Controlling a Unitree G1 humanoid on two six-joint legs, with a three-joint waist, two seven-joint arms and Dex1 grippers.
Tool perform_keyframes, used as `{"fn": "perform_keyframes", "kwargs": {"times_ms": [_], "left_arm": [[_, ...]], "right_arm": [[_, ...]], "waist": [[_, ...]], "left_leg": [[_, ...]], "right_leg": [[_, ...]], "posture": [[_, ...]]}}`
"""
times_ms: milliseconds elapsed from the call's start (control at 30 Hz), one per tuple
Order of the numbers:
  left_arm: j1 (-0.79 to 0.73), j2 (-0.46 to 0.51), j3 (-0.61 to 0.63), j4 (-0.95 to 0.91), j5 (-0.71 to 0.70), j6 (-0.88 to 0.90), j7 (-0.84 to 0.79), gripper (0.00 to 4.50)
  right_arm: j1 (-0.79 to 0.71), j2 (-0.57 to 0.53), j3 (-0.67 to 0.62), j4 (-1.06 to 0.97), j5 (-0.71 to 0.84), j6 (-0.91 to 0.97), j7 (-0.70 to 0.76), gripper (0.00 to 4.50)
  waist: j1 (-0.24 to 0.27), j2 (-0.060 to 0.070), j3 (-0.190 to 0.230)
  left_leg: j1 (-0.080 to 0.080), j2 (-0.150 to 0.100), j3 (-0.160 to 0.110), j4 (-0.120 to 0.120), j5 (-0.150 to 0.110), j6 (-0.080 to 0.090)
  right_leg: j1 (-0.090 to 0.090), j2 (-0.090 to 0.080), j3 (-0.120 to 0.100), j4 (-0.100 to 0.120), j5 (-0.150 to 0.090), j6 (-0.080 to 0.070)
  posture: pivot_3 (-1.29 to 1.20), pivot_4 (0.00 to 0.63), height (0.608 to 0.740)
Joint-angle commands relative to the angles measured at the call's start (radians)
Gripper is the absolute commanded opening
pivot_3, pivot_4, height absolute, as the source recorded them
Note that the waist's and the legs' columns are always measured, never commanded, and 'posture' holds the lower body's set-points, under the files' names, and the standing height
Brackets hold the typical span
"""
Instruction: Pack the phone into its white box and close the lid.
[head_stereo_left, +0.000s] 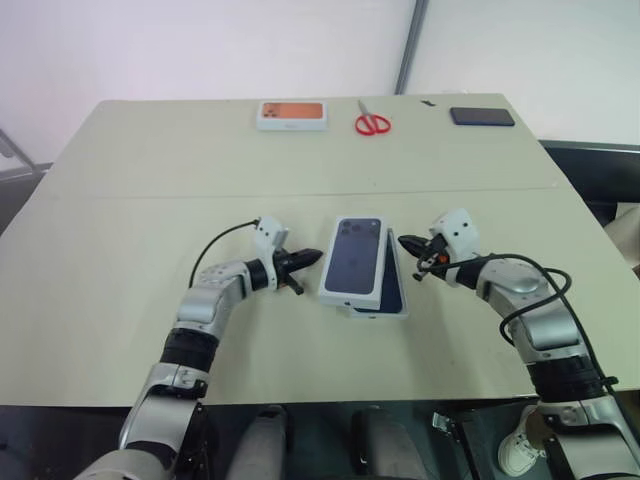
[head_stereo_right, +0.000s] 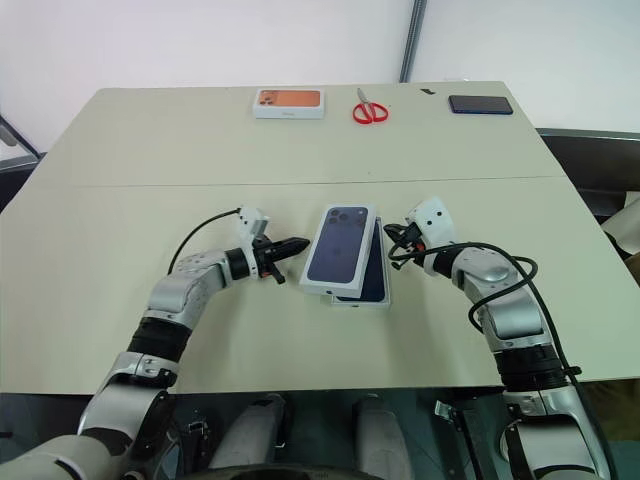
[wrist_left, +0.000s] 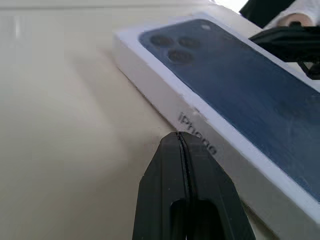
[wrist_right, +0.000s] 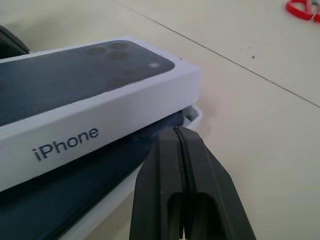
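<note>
Lid (head_stereo_left: 354, 256) with the printed dark blue phone sits skewed over the white box (head_stereo_left: 396, 308) near the worktop's (head_stereo_left: 120, 230) front middle, its long axis running away from the robot, printed cameras at the far end. Beneath it the phone (wrist_right: 65, 200) lies in the box, its navy edge showing on the right. Left gripper (head_stereo_left: 312, 258), clenched, points at the lid's left side; right gripper (head_stereo_left: 408, 243), also clenched and empty, sits just beside its right edge.

One tabletop (head_stereo_left: 120, 220). One lid (head_stereo_left: 355, 258), one white box (wrist_right: 192, 114) and one phone (head_stereo_left: 393, 290) between two sets of fingers. Beyond the fingers: one orange-pictured box (head_stereo_left: 292, 115), one pair of red scissors (head_stereo_left: 372, 122), one black phone (head_stereo_left: 482, 116).
</note>
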Motion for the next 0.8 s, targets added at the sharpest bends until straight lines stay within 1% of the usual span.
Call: {"fn": "perform_keyframes", "kwargs": {"times_ms": [33,200,333,800], "left_arm": [[-0.052,0.003,-0.016,0.000,-0.017,0.051,-0.047,0.00],[-0.063,-0.005,-0.040,-0.013,-0.020,0.106,-0.081,0.00],[-0.062,-0.006,-0.038,-0.021,-0.018,0.106,-0.080,0.00],[-0.024,-0.016,-0.057,-0.148,-0.027,0.146,-0.072,0.00]], "right_arm": [[-0.010,-0.001,-0.010,-0.058,0.003,-0.010,0.024,0.03],[-0.002,-0.002,0.010,-0.081,-0.007,-0.004,0.055,0.03],[0.017,-0.002,0.020,-0.081,-0.038,-0.015,0.056,0.03],[0.050,-0.023,-0.021,-0.117,-0.024,0.009,0.089,0.03]], "waist": [[-0.002,0.000,0.000],[-0.003,0.000,0.000],[-0.001,0.000,0.000],[-0.001,0.000,0.000]], "left_leg": [[0.000,0.000,0.000,0.000,0.000,0.000],[0.000,0.000,0.000,0.000,0.000,0.000],[0.000,0.000,0.000,0.000,0.000,0.000],[0.000,0.000,0.000,0.000,0.000,0.000]], "right_leg": [[0.000,0.000,0.000,0.000,0.000,0.000],[0.000,0.000,0.000,0.000,0.000,0.000],[0.000,0.000,0.000,0.000,0.000,0.000],[0.000,0.000,0.000,0.000,0.000,0.000]], "posture": [[0.00,0.150,0.740],[0.00,0.150,0.740],[0.00,0.150,0.740],[0.00,0.150,0.740]]}}
